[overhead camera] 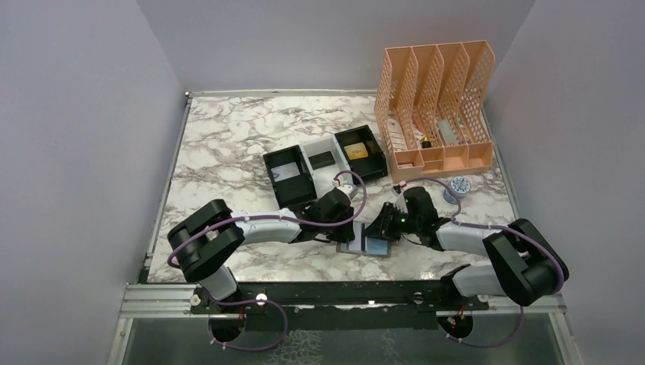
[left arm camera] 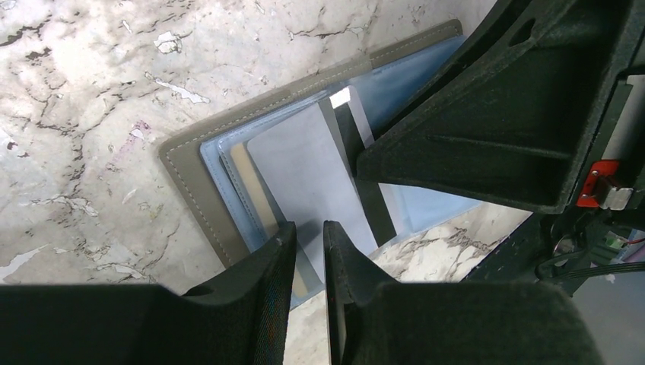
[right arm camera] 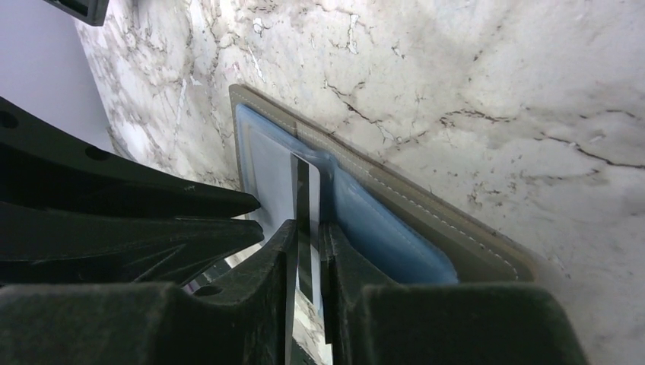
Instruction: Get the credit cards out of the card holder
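Presently, the small bifold card holder (overhead camera: 365, 245), grey-taupe outside and blue-grey inside, lies opened flat on the white-and-grey marble table (overhead camera: 228, 144), near its front edge and between the two arms. Both grippers meet over it. In the left wrist view a pale grey credit card (left arm camera: 297, 175) with a black stripe along one side sits over the holder's inner panels, and the thin edge of a gold-tan credit card (left arm camera: 249, 179) shows in the pocket beside it. The left gripper (left arm camera: 310, 251) hangs low over the near end of the grey card with its fingers drawn close together; whether they pinch the card or only hover above it I cannot tell. The right gripper (right arm camera: 304, 247) has the striped edge of the nearly flat card at its narrowly spaced fingers, yet the pictures do not settle whether the pads press on it or have let go. Farther back stands a black-and-white three-compartment tray (overhead camera: 268, 163), with a gold-yellow flat card (overhead camera: 357, 151) in its right compartment. A peach mesh file rack (overhead camera: 437, 99) stands at the back right.
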Tool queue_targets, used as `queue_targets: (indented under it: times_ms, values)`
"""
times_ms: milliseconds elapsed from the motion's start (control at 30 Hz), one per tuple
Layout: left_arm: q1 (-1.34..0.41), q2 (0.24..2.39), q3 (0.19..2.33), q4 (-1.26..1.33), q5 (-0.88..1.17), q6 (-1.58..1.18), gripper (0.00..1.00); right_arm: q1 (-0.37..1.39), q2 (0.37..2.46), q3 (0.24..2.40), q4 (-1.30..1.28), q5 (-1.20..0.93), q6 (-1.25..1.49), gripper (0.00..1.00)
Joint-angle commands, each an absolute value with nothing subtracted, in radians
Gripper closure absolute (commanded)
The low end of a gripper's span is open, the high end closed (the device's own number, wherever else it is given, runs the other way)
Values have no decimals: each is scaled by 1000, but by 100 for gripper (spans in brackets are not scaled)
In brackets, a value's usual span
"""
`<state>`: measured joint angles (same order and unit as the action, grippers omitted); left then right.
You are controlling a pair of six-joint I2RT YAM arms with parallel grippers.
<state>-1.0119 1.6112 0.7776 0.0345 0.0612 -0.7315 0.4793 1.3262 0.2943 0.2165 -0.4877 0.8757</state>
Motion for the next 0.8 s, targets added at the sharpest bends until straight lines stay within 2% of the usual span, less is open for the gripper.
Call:
queue_targets:
  times_ms: [0,67,133,300,500,600,767]
  values:
    - [-1017,1638,769,-28,36,-725,77,477,1365,278,302,-583,854,87]
    - [-1017,1635,767,-29,33,-726,77,477,1346,287,267,-554,851,96]
    - [-1018,1630,766,-34,29,-724,77,477,1309,305,186,-487,831,99]
    - [-1017,1627,764,-41,24,-724,77,476,1215,322,52,-364,799,99]
    - [-1017,1638,773,-38,33,-721,77,470,1207,297,98,-449,874,99]
    - [-1018,1639,779,-38,33,-720,77,471,1237,288,108,-454,879,96]
    - [-1017,1643,778,-37,35,-721,78,471,1277,244,259,-543,941,84]
